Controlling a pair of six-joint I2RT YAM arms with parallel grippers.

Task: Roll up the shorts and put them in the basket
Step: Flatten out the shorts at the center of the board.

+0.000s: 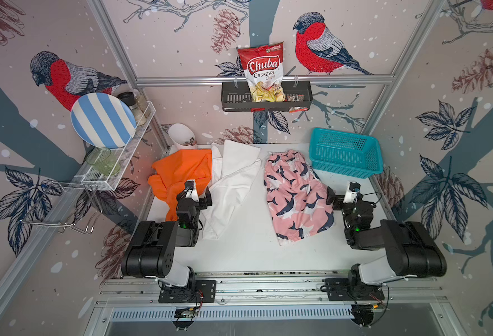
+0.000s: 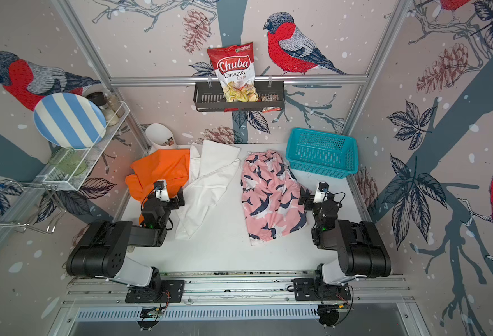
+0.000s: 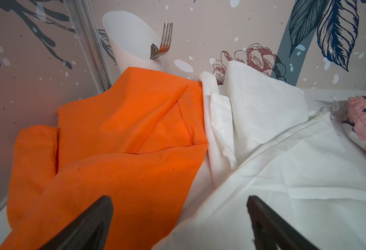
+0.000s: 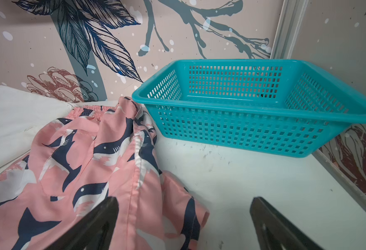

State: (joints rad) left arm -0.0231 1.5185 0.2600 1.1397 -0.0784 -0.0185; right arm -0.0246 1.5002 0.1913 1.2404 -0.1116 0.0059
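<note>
- three shorts are lying unrolled side by side on the table (image 1: 254,250): orange shorts (image 1: 181,170), white shorts (image 1: 235,180), pink shark shorts (image 1: 294,197);
- two grippers are hovering, jaws gaping wide and empty: left gripper (image 3: 179,200) over the orange-white overlap; right gripper (image 4: 184,201) at the pink pair's edge;
- one teal basket (image 4: 253,127) is sitting just beside the pink pair; one white cup (image 3: 130,36) is crowding the orange corner

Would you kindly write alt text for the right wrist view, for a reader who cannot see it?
Pink shark-print shorts lie unrolled on a white table beside an empty teal basket; the right hand is open over the shorts' edge.
</note>
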